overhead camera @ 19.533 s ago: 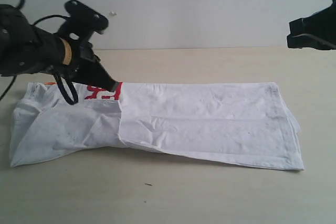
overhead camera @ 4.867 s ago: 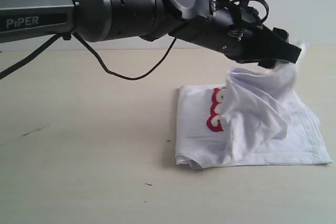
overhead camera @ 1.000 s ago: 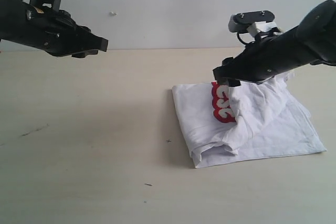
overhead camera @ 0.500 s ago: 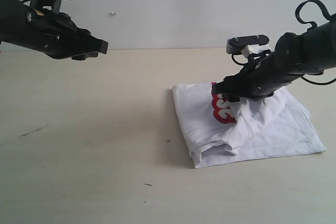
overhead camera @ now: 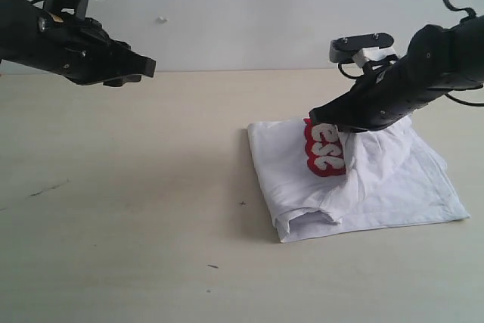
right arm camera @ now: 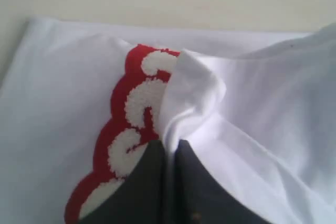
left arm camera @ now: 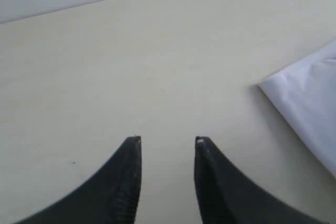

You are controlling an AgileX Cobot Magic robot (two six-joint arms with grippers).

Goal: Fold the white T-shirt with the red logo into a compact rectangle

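The thin white T-shirt (overhead camera: 401, 183) of soft cotton lay folded into a rough, squarish packet on the right half of the pale beige table (overhead camera: 136, 194). A rolled fold bulged at its near left corner. The red logo (overhead camera: 325, 153), fuzzy white bubble letters with a thick red outline, showed as a short strip across the packet's upper layer. Its right edge was tucked under a raised flap of white cloth.

The black right gripper (overhead camera: 316, 118) reached in from the right and sat just above the far end of the logo, over the left-middle part of the shirt. In the right wrist view the right gripper (right arm camera: 169, 148) had its two dark fingers pressed together with only a sliver of gap. A puckered ridge of the white T-shirt (right arm camera: 52, 103) was pinched between them. The pinched ridge rose directly beside the red logo (right arm camera: 126, 129), whose scalloped outline curved along it and touched the gathered cloth.

The black left gripper (overhead camera: 142, 66) hung in the air over the far left of the table, in front of the plain light wall (overhead camera: 242, 5), well apart from the shirt. In the left wrist view the left gripper (left arm camera: 168, 141) showed its two tapered fingers parted by a moderate gap. Only bare table was visible between them, and they held nothing. One corner of the white T-shirt (left arm camera: 310, 103) entered that picture at its edge, clear of the fingertips.
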